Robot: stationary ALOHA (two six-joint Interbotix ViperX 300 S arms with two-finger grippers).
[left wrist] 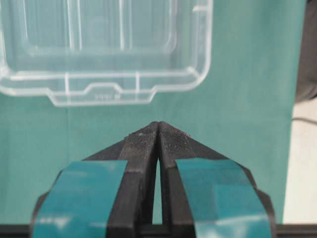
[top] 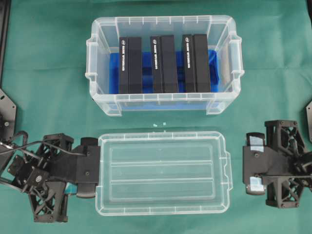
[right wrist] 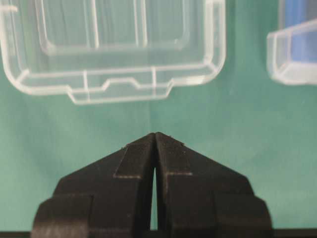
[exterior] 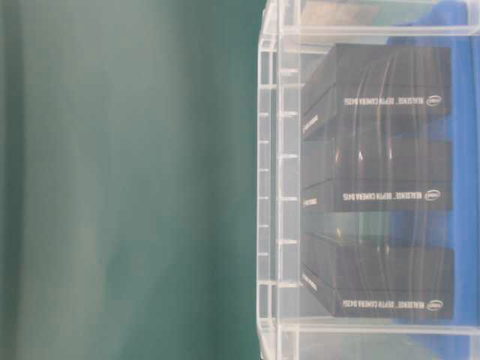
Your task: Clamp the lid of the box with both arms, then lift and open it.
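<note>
Judging by how things lie, the task looks essentially done: the lid [top: 162, 173] rests flat on the green desk [top: 48, 73], just in front of the open box [top: 163, 105], whose black cases [top: 165, 63] stand uncovered. Neither arm holds anything. The left gripper [left wrist: 158, 130] has its jaws pressed together, tips pointing at the lid's side tab with bare cloth between. The right gripper [right wrist: 155, 140] is likewise closed on nothing, facing the opposite tab across a similar gap.

Teal-green cloth [top: 48, 63] covers tabletop w/ faint creases (pale bare surface [left wrist: 303, 163] at edge).
</note>
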